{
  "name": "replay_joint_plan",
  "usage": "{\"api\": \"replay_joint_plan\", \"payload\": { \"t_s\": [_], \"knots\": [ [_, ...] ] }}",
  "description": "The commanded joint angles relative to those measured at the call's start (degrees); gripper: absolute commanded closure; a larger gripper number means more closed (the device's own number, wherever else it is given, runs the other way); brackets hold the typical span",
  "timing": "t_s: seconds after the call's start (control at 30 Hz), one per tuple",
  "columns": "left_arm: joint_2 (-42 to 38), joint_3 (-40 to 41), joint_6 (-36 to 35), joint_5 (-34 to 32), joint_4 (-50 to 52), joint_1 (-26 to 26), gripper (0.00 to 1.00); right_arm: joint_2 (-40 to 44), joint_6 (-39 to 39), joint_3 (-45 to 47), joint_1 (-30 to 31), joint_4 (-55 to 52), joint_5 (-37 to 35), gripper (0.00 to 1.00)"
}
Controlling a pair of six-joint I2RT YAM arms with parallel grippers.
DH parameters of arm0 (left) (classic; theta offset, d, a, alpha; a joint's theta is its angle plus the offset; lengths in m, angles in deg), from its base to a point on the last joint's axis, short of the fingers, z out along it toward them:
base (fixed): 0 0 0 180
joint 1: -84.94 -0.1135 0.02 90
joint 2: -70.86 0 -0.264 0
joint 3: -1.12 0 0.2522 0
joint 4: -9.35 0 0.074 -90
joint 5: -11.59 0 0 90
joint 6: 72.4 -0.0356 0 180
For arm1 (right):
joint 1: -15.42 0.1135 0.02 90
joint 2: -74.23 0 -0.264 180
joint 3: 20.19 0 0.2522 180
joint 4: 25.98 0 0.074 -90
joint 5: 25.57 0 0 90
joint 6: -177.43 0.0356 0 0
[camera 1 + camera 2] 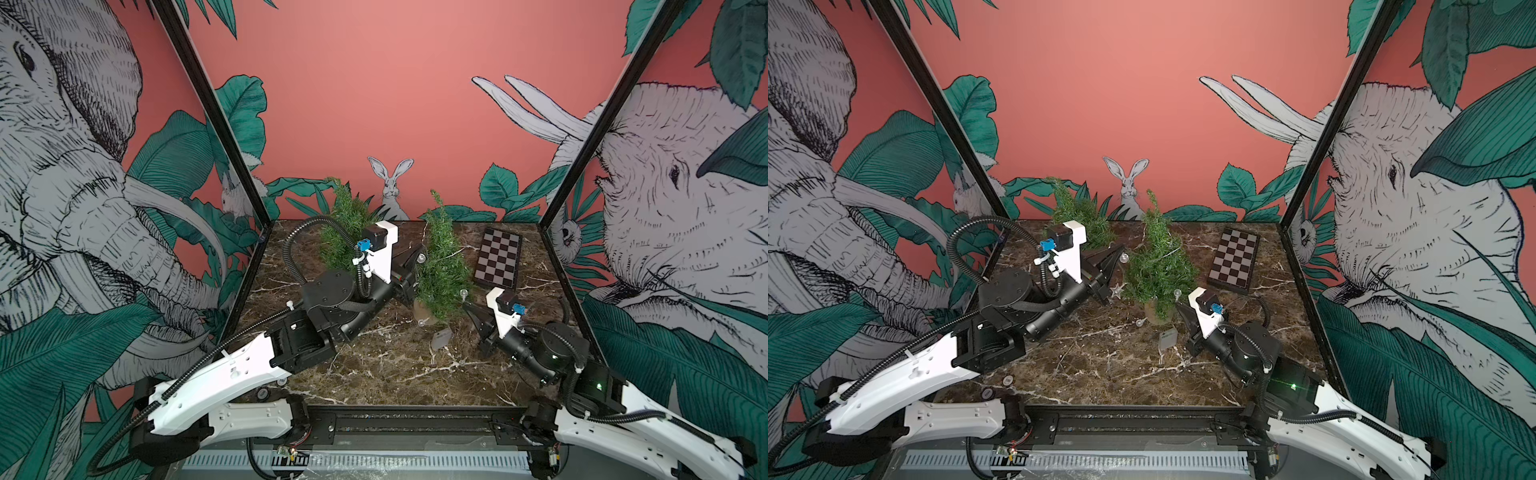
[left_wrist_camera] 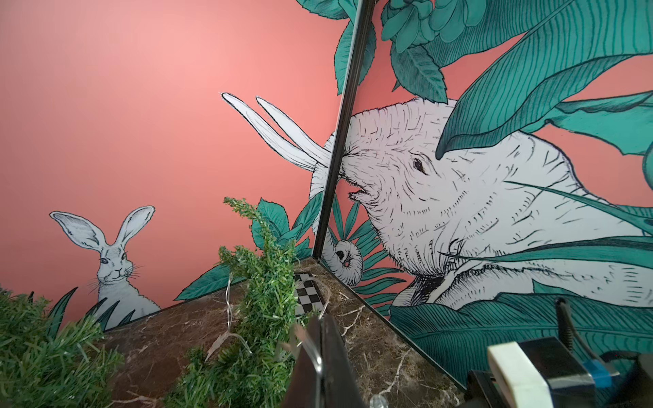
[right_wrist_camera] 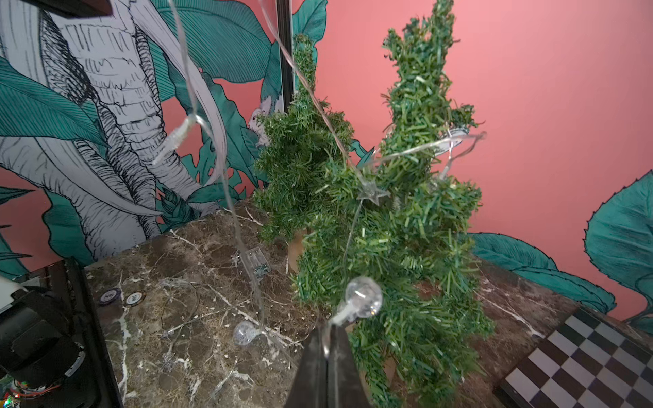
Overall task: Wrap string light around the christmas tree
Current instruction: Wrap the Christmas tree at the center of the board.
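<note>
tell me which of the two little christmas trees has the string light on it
The front christmas tree, standing between the two grippers, carries the string light with its star and round bulbs. The back tree, behind the left arm, shows no wire.

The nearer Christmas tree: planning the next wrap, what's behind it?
Behind the nearer tree stands a second tree toward the back wall. The nearer tree and the left gripper hide part of it.
</note>
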Motion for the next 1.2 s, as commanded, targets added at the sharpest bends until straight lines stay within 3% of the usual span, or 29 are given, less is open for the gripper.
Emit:
{"api": "replay_joint_plan", "payload": {
  "t_s": [0.0, 0.57, 1.17],
  "knots": [
    [-1.63, 1.41, 1.10, -0.07, -1.50, 0.08, 1.00, 0.74, 1.93, 0.23, 0.24, -0.74, -2.72, 1.00],
    [-6.00, 3.90, 4.74, 1.03, 0.87, 0.09, 1.00, 3.83, 11.80, -2.10, 0.25, -11.19, -27.03, 1.00],
    [-11.38, 7.71, 4.53, -6.16, 3.80, 0.08, 1.00, 7.07, -1.31, -7.36, 0.30, -3.87, -40.00, 1.00]
  ]
}}
